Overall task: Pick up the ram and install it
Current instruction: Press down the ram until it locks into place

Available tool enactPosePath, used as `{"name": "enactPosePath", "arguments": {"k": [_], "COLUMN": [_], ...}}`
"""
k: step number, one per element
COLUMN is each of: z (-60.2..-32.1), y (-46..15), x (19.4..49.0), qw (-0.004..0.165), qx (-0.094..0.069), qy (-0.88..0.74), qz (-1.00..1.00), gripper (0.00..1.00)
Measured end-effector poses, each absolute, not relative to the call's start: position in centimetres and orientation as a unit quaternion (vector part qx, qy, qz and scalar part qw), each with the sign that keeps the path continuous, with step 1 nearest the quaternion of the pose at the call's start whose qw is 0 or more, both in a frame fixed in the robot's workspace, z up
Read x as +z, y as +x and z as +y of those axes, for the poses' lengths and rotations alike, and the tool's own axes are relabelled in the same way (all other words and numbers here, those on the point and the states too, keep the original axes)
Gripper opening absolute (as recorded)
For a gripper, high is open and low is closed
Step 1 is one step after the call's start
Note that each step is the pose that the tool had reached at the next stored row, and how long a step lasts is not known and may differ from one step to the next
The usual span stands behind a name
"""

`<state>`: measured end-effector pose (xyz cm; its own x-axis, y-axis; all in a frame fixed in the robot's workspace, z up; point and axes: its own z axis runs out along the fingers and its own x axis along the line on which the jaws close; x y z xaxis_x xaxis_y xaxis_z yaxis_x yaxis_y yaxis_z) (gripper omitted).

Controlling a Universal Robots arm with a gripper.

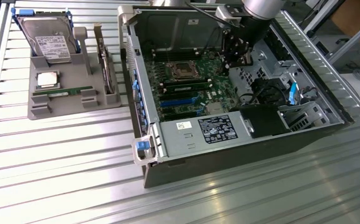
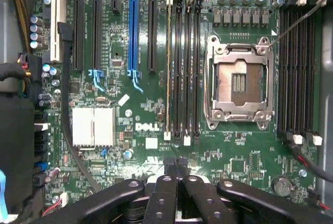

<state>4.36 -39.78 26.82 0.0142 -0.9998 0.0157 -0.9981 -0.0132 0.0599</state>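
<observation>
An open computer case (image 1: 242, 116) is seen on the tabletop (image 1: 62, 158), its motherboard (image 2: 156, 109) marked "DELL", with an empty CPU socket (image 2: 239, 86) and one stick already seated in a slot (image 2: 168, 68). At the case's 9 o'clock, a grey tray (image 1: 68, 100) holds a hard drive (image 1: 48, 39), a processor (image 1: 47, 79) and the ram (image 1: 62, 92). The pincer (image 2: 176, 169) is shut, empty, over the motherboard.

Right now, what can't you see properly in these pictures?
- The ram label: too small to read in the exterior view.
- Part of the motherboard: covered by the gripper in the wrist view.
- The arm: cut off by the exterior view's top edge.
</observation>
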Motion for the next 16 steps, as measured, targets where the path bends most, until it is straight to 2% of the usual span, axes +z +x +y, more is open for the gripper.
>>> {"name": "enactPosePath", "arguments": {"k": [10, 16], "z": [-39.8, -39.8], "y": [5.9, 5.9], "x": [29.2, 29.3], "qw": [0.027, 0.027], "qx": [-0.016, -0.016], "qy": [0.712, 0.712], "qz": [-0.702, -0.702], "gripper": [0.1, 0.1]}}
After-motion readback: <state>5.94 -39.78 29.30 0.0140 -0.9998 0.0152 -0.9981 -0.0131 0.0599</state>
